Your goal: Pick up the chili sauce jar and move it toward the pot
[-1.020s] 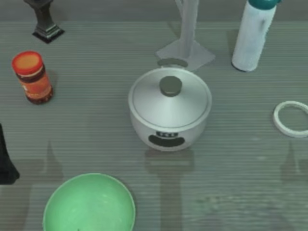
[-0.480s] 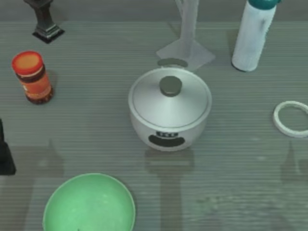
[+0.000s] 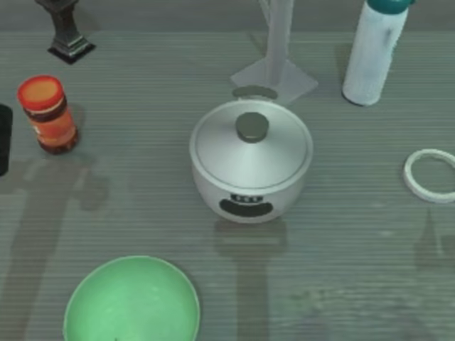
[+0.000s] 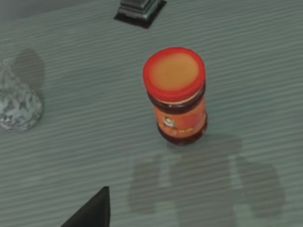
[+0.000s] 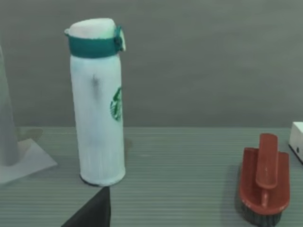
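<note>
1. Since the earlier frame, the left gripper [image 3: 3,138] has moved up the table's left edge, now just beside the chili sauce jar [image 3: 48,114]; whether its claw is apart or together cannot be told.
2. Jar stands upright, untouched, well left of the pot [image 3: 250,160]; right arm is out of sight.

Only a dark sliver of the left tool [image 3: 3,138] shows at the top view's left edge, its fingers cut off; the green bowl [image 3: 131,298] runs off the bottom edge.
</note>
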Motion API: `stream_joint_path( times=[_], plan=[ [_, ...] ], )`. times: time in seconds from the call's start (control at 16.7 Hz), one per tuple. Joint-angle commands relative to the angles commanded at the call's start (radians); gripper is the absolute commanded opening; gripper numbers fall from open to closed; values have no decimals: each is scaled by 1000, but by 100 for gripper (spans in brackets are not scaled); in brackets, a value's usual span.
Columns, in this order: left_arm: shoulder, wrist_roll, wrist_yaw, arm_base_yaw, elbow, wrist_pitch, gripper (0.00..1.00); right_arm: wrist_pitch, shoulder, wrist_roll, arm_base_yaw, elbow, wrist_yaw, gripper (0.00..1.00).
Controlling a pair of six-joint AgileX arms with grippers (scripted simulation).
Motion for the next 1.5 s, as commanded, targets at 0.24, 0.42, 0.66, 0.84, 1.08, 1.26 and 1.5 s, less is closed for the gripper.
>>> stream_joint_path(
  times=[0.24,0.42,0.66,0.84,1.08,1.26,1.5],
  plan=[
    [388,95,6,-7,430,-230,100,0,0,0,0,0,0,100],
    [689,166,4,-4,755,-401,100,0,0,0,0,0,0,100],
    [1079,252,-3,6,1149,-618,100,0,0,0,0,0,0,100],
    [1337,304,-8,15,1390,-760,100,0,0,0,0,0,0,100],
    [1589,350,-11,24,1610,-904,100,0,0,0,0,0,0,100],
    [1673,366,-11,28,1683,-957,100,0,0,0,0,0,0,100],
    [1681,368,-11,28,1690,-962,100,0,0,0,0,0,0,100]
  ],
)
